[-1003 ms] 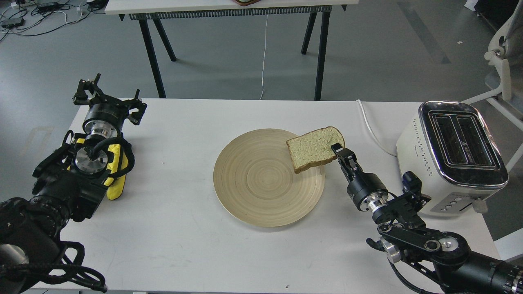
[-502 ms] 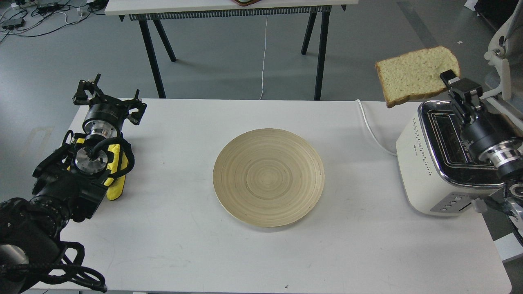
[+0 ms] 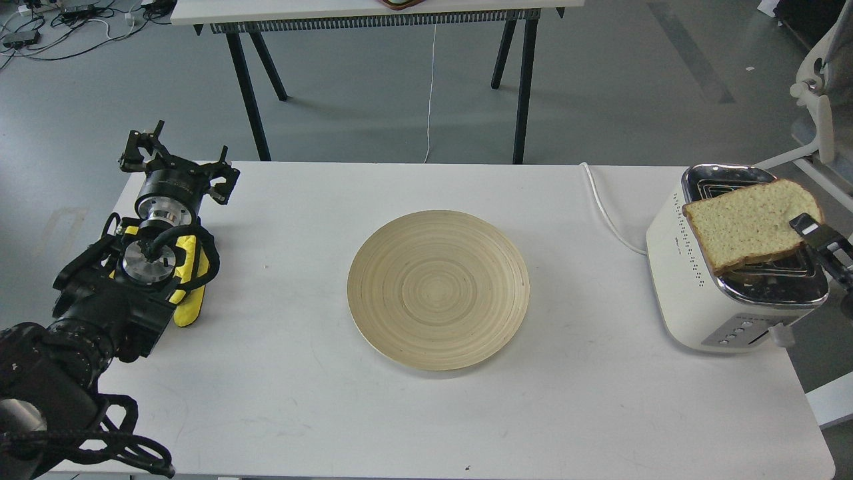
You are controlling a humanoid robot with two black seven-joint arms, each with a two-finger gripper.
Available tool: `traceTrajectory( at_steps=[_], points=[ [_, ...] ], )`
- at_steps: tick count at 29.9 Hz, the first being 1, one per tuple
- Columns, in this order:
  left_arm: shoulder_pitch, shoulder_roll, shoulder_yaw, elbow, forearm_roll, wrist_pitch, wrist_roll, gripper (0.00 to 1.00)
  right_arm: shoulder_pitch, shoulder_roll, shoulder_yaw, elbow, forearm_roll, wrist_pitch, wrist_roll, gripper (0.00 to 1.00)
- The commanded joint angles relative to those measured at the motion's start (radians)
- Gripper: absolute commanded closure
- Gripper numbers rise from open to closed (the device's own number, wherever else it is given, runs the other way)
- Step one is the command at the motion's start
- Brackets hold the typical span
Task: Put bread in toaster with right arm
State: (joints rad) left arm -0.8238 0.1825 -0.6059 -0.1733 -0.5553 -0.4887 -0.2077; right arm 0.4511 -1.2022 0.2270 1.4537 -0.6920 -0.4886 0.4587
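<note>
The bread (image 3: 750, 225), a pale speckled slice with a brown crust, is held flat over the chrome top of the cream-white toaster (image 3: 686, 280) at the table's right end and covers most of the slots. My right gripper (image 3: 805, 225) comes in from the right edge and is shut on the slice's right edge; most of the arm is out of view. My left gripper (image 3: 176, 155) rests at the table's far left, open and empty.
A round wooden plate (image 3: 438, 288) sits bare in the table's middle. The toaster's white cord (image 3: 603, 207) runs off the far edge. Yellow padding (image 3: 190, 280) lies under my left arm. A second table (image 3: 373, 13) and a white chair (image 3: 823, 100) stand behind.
My right gripper has carried the bread from the plate's edge up and to the right, then lowered it to just above the toaster's top. The left arm has not moved.
</note>
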Motion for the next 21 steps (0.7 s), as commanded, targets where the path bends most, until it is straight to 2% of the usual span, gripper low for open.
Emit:
traceTrajectory(
  at_steps=[1, 11, 21],
  points=[
    [0.000, 0.000, 0.000, 0.000, 0.000, 0.000, 0.001, 0.00, 0.000, 0.003, 0.017, -0.002, 0.003, 0.000, -0.008, 0.99],
    [0.000, 0.000, 0.000, 0.000, 0.000, 0.000, 0.001, 0.00, 0.001, 0.001, 0.103, -0.018, 0.088, 0.000, -0.009, 0.99],
    [-0.002, 0.000, 0.000, 0.000, 0.000, 0.000, 0.001, 0.00, -0.002, -0.003, 0.077, -0.052, 0.089, 0.000, -0.011, 0.99]
  ],
)
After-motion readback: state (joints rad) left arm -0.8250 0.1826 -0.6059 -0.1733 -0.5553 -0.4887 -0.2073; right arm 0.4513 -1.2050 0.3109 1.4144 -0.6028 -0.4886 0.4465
